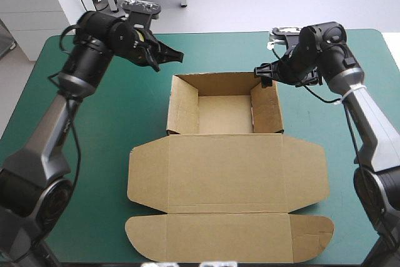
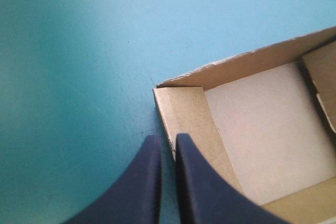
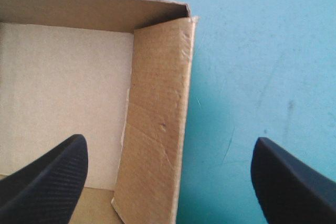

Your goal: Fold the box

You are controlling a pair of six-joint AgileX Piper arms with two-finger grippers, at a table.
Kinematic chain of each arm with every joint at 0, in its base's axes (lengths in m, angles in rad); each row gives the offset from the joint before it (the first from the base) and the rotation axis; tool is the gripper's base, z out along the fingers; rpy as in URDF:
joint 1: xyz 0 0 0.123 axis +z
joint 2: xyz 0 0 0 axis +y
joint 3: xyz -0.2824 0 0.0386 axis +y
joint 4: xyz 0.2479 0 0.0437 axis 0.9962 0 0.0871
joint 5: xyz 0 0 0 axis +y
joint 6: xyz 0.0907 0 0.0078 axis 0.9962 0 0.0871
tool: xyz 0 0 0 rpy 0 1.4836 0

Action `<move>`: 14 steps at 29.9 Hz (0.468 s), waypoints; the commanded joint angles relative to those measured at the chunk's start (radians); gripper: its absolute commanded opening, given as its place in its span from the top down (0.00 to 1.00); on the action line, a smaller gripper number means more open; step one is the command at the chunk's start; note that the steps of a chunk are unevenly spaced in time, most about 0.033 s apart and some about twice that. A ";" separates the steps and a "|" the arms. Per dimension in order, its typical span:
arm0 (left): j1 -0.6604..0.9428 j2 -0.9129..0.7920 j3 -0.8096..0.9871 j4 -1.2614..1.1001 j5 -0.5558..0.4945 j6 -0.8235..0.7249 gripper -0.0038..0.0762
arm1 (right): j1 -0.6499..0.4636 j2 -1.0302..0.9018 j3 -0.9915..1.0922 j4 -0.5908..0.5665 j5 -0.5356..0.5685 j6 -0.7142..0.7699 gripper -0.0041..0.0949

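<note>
Box [image 1: 226, 167] lies between left pincer [image 2: 168, 139] and right pincer [image 3: 169, 140], lid flat.

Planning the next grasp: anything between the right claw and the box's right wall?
Nothing visible. The open right claw straddles the box wall from above, one finger over its floor, one over bare teal-green cover.

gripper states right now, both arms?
Left gripper: nearly shut, holding nothing.
Right gripper: open, over the box wall, holding nothing.
</note>
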 commanded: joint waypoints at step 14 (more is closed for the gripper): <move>-0.005 -0.611 0.723 -0.031 -0.079 0.045 0.96 | -0.005 0.003 0.145 0.039 0.003 -0.029 0.17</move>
